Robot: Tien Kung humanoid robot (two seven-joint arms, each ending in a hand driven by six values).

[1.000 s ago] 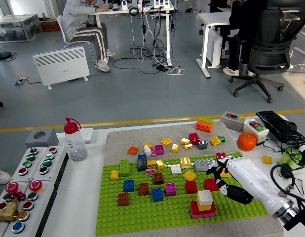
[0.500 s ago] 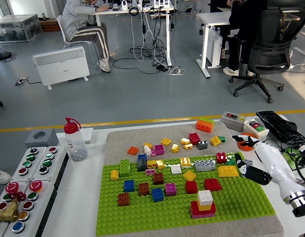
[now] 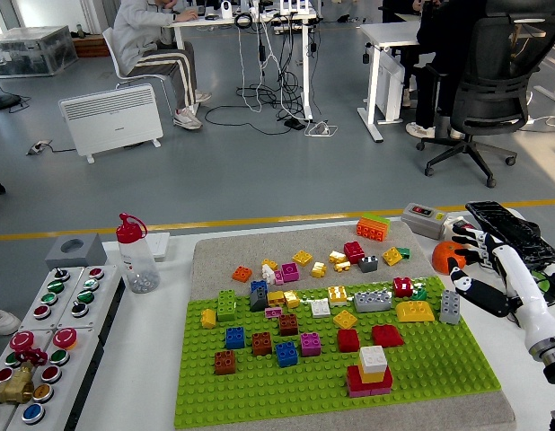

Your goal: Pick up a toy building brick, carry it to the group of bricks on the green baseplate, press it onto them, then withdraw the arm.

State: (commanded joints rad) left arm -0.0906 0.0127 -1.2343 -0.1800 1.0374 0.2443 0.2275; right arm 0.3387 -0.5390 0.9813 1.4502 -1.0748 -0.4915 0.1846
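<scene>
Withdrawn from over the green baseplate [image 3: 259,395], the right hand [image 3: 480,265] now hangs off the plate's right edge at the bench's [image 3: 143,377] right side, where a second ago it lay across the plate's right half. Its white forearm [image 3: 533,310] slants up from the lower right corner, palm shell smooth and glossy, black joints at the knuckles. The fingers [image 3: 471,238] are spread and relaxed, holding nothing; the black thumb [image 3: 480,296] juts leftward toward the plate.

Just behind the fingers sits an orange [image 3: 445,256], partly hidden by them. Just left of the thumb a grey brick [image 3: 450,307] stands upright at the plate's edge, with a yellow sloped brick [image 3: 414,312] beside it. Farther left and lower down is the stacked group [image 3: 369,371]: a white brick on a yellow one on red, over a pink base, all studded, hard, shiny plastic. Loose bricks [image 3: 286,310] of many colours lie scattered over the knobbly plate and the grey felt-like mat [image 3: 215,256] under it, well to the left of the fingers.

Beyond the fingers, to the right, lies a black keyboard [image 3: 511,229].
</scene>
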